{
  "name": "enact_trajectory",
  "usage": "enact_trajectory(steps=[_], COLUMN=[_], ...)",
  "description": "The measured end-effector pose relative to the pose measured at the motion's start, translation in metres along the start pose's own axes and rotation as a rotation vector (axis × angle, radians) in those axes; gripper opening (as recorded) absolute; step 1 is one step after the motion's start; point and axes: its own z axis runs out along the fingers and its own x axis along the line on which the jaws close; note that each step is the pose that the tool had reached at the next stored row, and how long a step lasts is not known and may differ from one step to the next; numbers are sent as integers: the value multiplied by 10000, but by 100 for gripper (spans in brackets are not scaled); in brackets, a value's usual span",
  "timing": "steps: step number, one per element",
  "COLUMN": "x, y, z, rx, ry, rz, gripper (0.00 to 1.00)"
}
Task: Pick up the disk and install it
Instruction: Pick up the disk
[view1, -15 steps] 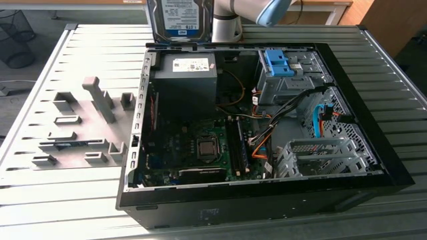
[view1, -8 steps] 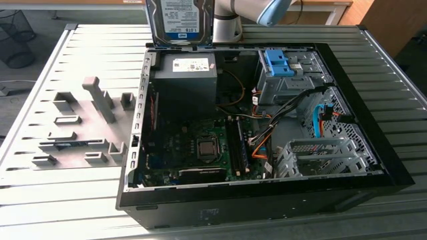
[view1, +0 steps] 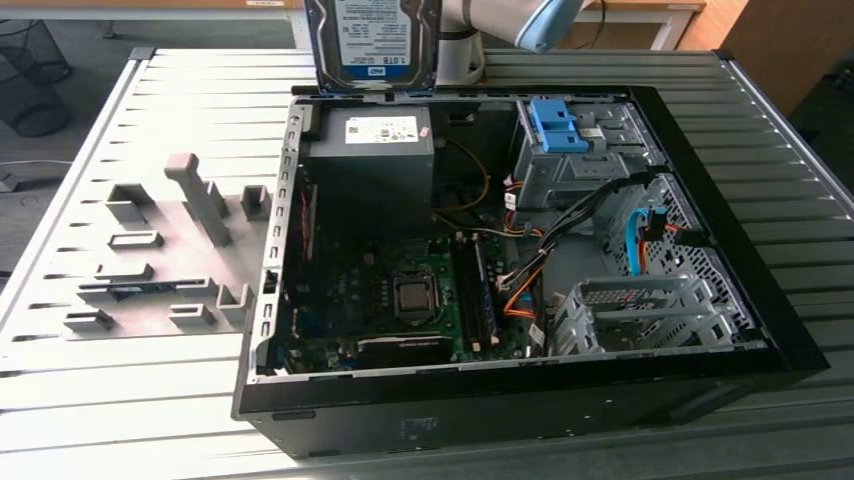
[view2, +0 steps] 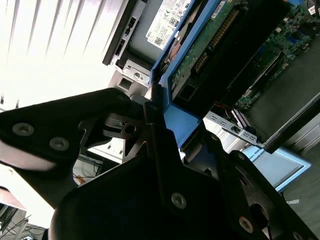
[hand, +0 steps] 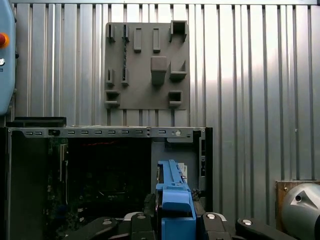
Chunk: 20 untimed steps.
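In the exterior view the disk (view1: 374, 42) hangs upright, label facing the camera, just above the far rim of the open computer case (view1: 747, 300). Its lower edge is close over the grey power supply (view1: 374, 160). In the second wrist view my gripper (view2: 167, 125) is shut on the disk's blue rail (view2: 187, 122), and the disk's green circuit-board side (view2: 210, 47) shows beyond it. The first wrist view has the blue-railed disk (hand: 172, 192) edge-on between my black fingers (hand: 145, 220), over the case interior.
A blue bracket (view1: 558, 125) sits on the grey drive cage at the case's far right corner. The motherboard (view1: 400, 290) and loose cables lie on the case floor. A grey fixture plate (view1: 147, 260) with holders lies on the slatted metal table on the exterior view's left.
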Motion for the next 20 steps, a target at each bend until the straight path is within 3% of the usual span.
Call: enact_trajectory(steps=[8,20], x=[-3,8], y=[-144,-176], z=[-4,-3], rx=[-1,0], ry=[1,5], rz=[0,0], gripper=[36,36])
